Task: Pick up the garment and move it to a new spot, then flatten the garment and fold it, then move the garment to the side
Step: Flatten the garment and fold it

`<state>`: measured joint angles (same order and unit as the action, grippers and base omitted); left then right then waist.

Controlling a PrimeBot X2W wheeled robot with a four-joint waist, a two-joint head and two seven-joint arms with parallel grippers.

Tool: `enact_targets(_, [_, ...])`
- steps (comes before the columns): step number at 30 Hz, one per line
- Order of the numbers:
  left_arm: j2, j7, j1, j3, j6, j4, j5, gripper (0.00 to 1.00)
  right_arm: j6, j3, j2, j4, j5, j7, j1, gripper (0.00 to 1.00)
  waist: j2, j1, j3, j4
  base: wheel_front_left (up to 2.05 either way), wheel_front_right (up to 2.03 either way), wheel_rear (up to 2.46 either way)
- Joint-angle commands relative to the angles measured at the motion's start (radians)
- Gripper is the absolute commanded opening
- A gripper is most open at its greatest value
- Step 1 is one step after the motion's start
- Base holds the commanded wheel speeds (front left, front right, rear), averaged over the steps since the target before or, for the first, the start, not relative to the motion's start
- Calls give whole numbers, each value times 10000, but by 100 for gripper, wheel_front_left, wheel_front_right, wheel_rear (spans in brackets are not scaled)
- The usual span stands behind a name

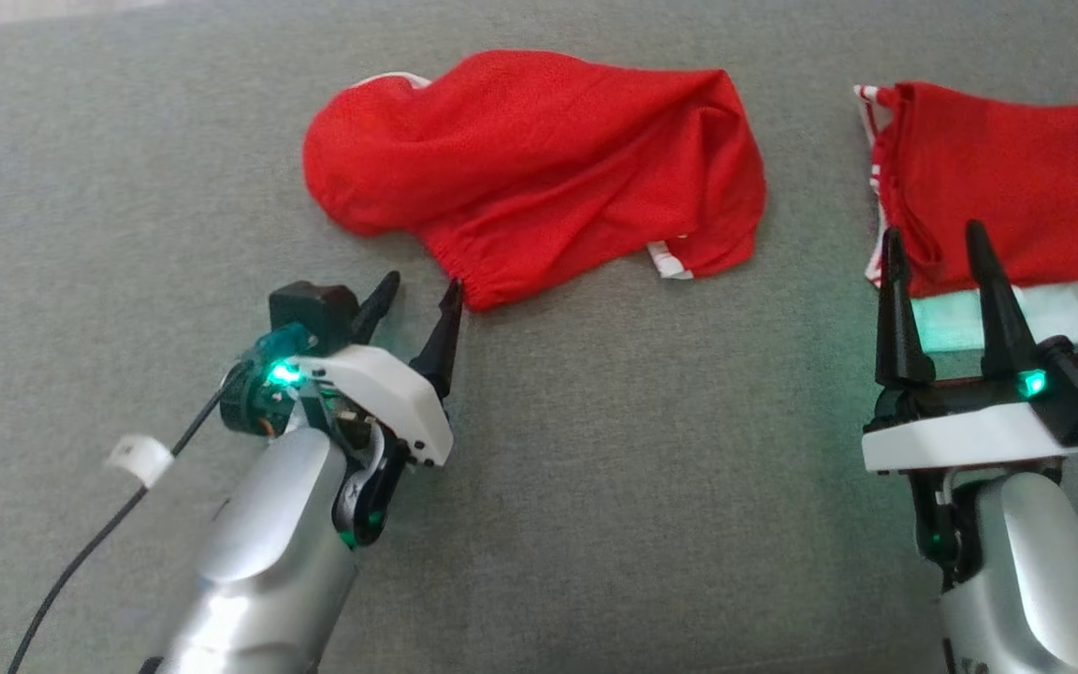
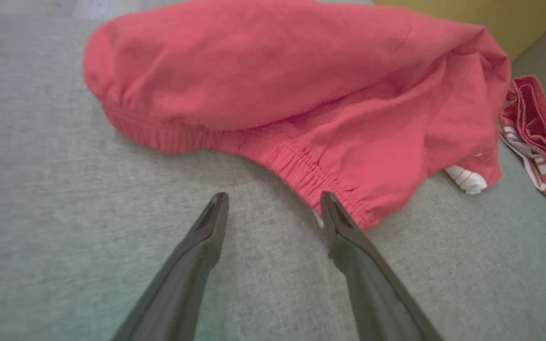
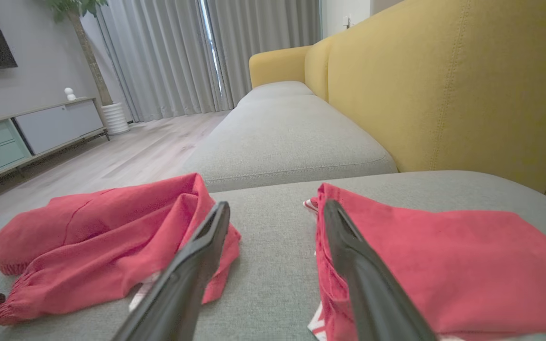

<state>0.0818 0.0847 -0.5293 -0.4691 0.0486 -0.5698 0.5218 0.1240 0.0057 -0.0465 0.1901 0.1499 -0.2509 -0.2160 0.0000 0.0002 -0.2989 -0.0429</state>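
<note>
while garment (image 1: 539, 168) lies crumpled, pickup step pending: left gripper (image 1: 423, 281) spread beside waistband (image 1: 481, 285), right gripper (image 1: 933, 230) spread; next, pinch waistband, lift.

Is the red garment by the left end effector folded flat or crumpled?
Crumpled: the red garment lies bunched and puffed on the grey cushion, its elastic edge curving unevenly.
</note>
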Motion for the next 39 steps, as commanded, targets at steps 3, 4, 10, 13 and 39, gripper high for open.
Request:
enact_targets(3, [-23, 259, -591, 242, 192, 28, 425, 100, 67, 234, -37, -336, 152, -109, -243, 100, 0, -2, -185, -231, 0, 0, 0])
enact_targets(4, [-46, 339, -646, 196, 237, -26, 484, 100, 67, 236, -37, -336, 165, -109, -253, 100, 0, -2, -201, -258, 0, 0, 0])
enact_targets(10, [-136, 310, -809, 114, 452, -58, 853, 100, 67, 243, -37, -341, 210, -109, -271, 100, 0, -2, -253, -349, 0, 0, 0])
enact_targets(13, [-177, 243, -865, -17, 558, 16, 1015, 100, 67, 213, -37, -345, 223, -109, -272, 100, 0, -2, -270, -352, 0, 0, 0])
enact_targets(39, [2121, -3202, -120, -1998, 601, 4217, 336, 0, 67, -127, -37, -114, 134, -109, 119, 100, 0, -2, 972, 350, 0, 0, 0])
